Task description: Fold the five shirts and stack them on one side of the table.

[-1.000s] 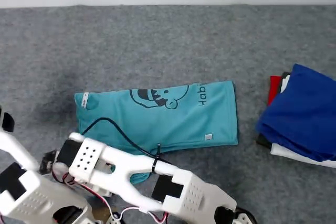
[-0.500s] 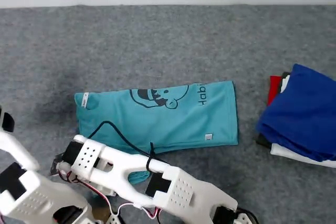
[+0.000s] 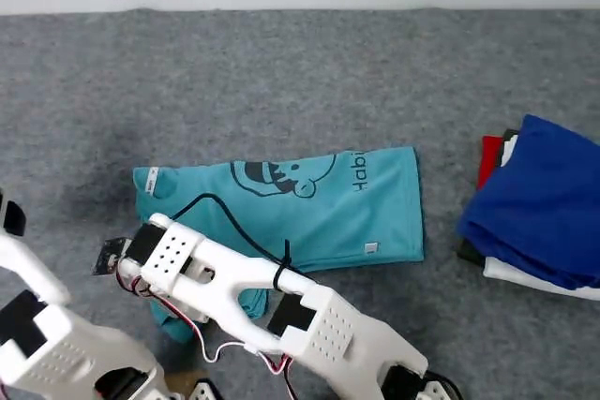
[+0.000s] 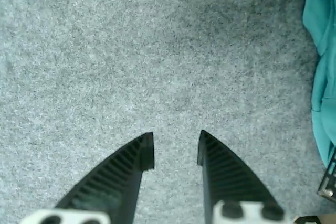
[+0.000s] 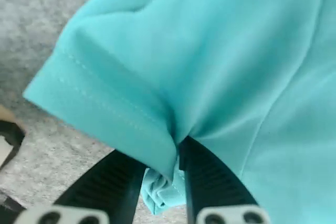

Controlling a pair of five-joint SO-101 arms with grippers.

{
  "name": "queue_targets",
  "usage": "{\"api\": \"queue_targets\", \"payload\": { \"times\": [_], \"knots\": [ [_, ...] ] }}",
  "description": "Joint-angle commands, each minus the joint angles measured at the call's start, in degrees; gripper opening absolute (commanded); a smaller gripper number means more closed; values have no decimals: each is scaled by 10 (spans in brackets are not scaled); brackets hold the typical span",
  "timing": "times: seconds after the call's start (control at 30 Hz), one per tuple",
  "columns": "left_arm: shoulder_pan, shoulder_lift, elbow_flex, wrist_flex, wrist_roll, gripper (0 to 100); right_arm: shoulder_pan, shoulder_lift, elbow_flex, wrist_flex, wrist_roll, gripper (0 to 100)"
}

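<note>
Since one second ago, the right arm (image 3: 281,297) has lowered its wrist straight down, and its jaws have closed on the near left part of the teal shirt (image 3: 309,208).

This shirt lies partly folded near the middle of the table, with its printed side up and its long side running left to right. Its near left corner is no longer flat. In the right wrist view the right gripper (image 5: 176,153) is clamped on a fold of the teal cloth, and a hemmed edge hangs over one finger. A small bunch of the same cloth shows under the arm, close to the near edge.

The left gripper (image 4: 176,148) hangs over bare grey table beside the shirt's left side. Its jaws are apart and it holds nothing.

At the right edge sits the stack of folded shirts (image 3: 539,199), with a blue one on top and red, white and dark layers below. It is well apart from the teal shirt.

Probably this is the last shirt, and a further fold is in hand. The next move calls for bringing the pinched edge over the body of the shirt, laying it down flat, and only then opening the jaws. The cloth is thin, so it may slip or wrinkle when pulled quickly.
</note>
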Motion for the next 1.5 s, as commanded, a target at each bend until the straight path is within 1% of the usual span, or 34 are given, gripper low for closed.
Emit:
{"api": "queue_targets", "payload": {
  "times": [0.0,0.17,0.3,0.47,0.57,0.6,0.67,0.77,0.83,0.93,1.17,1.3,1.47],
  "knots": [
    [1,-36,-5,3,-4,148,0,-51,-11,-14,-3,9],
    [2,-36,-5,1,-4,148,34,-110,-11,-22,-1,9],
    [2,-33,-5,1,-4,148,80,-122,-11,-61,1,9],
    [2,-33,-5,1,-4,148,145,-119,-11,-138,69,9],
    [2,-33,-5,1,-4,148,178,-107,-11,-189,78,14],
    [2,-33,-5,1,-4,148,186,-102,-11,-199,78,26],
    [2,-33,-5,1,-4,148,199,-87,-11,-209,79,85],
    [2,-33,-4,2,-4,148,212,-77,-11,-209,76,220],
    [2,-33,-4,2,-4,148,218,-76,-11,-209,62,272],
    [2,-35,-4,3,-4,148,228,-71,-37,-204,30,275],
    [2,-38,-4,4,-4,148,244,-37,-100,-202,24,274],
    [2,-38,-4,10,-4,148,245,-16,-162,-138,21,273],
    [2,-38,-4,12,-4,148,242,-15,-261,-54,-11,273]
  ]
}}
